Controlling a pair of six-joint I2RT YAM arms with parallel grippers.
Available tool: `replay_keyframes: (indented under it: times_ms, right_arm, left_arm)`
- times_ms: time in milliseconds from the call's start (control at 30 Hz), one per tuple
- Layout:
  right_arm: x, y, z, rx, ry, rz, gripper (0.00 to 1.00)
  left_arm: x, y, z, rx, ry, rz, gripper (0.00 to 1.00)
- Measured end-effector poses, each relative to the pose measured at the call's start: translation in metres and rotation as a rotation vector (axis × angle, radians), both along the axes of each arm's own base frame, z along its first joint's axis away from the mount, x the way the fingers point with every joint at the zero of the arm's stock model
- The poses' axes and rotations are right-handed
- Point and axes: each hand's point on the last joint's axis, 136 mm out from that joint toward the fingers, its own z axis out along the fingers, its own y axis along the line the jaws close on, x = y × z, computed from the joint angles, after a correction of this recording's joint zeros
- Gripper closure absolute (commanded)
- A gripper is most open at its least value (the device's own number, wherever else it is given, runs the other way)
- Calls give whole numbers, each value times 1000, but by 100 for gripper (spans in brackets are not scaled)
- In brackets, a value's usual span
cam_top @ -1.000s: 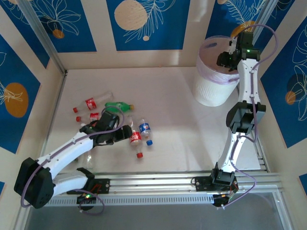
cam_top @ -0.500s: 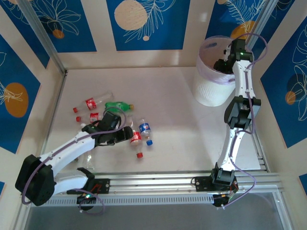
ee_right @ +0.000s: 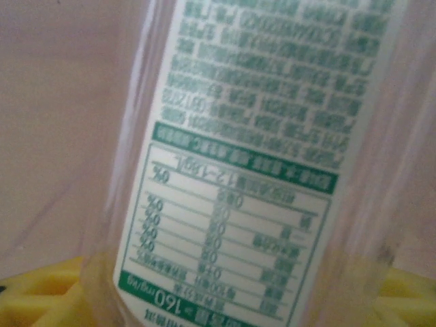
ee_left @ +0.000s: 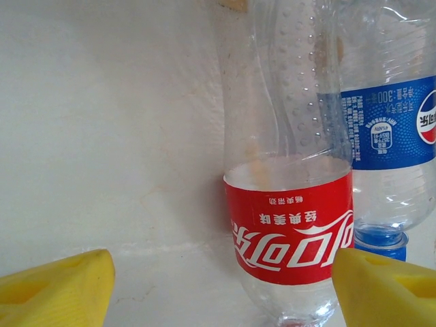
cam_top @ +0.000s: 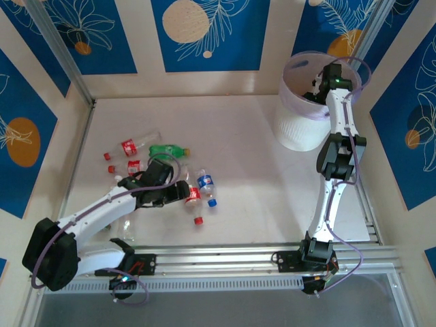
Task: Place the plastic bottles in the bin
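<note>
White ribbed plastic: the bin point(cam_top: 294, 133) is standing at the far right of the table point(cam_top: 245, 136), with a lilac bag liner point(cam_top: 297, 68) folding over its rim.

Contents you are able to count: one clear bottle with a green-printed label point(ee_right: 238, 170), sitting close before the right wrist camera with the pink liner behind it. Your right gripper point(cam_top: 320, 86) is reaching down into the bin's mouth. Its yellow pads point(ee_right: 41, 289) are showing under that bottle, and you cannot tell whether they are pinching it or standing off it.

Left half of the table: you are looking at at least six bottles lying loose in one cluster, one of them a clear bottle by your left arm.
- Red-labelled, clear, three:
  - the far red-labelled bottle point(cam_top: 133, 145) is lying at the cluster's back
  - the short red-labelled bottle point(cam_top: 133, 165) is lying just nearer
  - the Coca-Cola bottle point(cam_top: 193, 196) is lying at your left gripper point(cam_top: 182, 191)
- Blue-labelled, one: the blue-labelled bottle point(cam_top: 206, 183) is lying just beside the Coca-Cola bottle, its blue cap pointing toward the arms.
- Green, one: the green bottle point(cam_top: 165, 150) is lying beyond the left gripper, with its yellow cap pointing right.

Your left pincer is standing wide. In the left wrist view one pad is sitting well clear of the Coca-Cola bottle, and the other is lying at its edge.
</note>
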Motion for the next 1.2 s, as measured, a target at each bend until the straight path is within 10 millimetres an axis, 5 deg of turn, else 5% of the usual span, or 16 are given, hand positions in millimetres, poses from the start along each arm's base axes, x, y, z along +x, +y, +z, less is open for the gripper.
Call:
replay_keyframes:
  times_ms: [467, 667, 767, 967, 1200]
  right_arm:
    - [2, 0, 1, -4, -9, 6, 9]
    - [2, 1, 23, -16, -41, 25, 5]
    - [-4, 5, 46, -23, -71, 33, 5]
    - [-23, 17, 128, -54, -219, 53, 5]
    - [-70, 35, 207, -78, -372, 73, 5]
  left_arm:
    - [2, -2, 1, -10, -10, 2, 6]
    - [9, -11, 2, -62, -31, 10, 2]
    - [14, -14, 0, -68, -35, 13, 2]
    - [29, -17, -5, -69, -39, 38, 6]
    - [66, -22, 3, -76, -99, 92, 9]
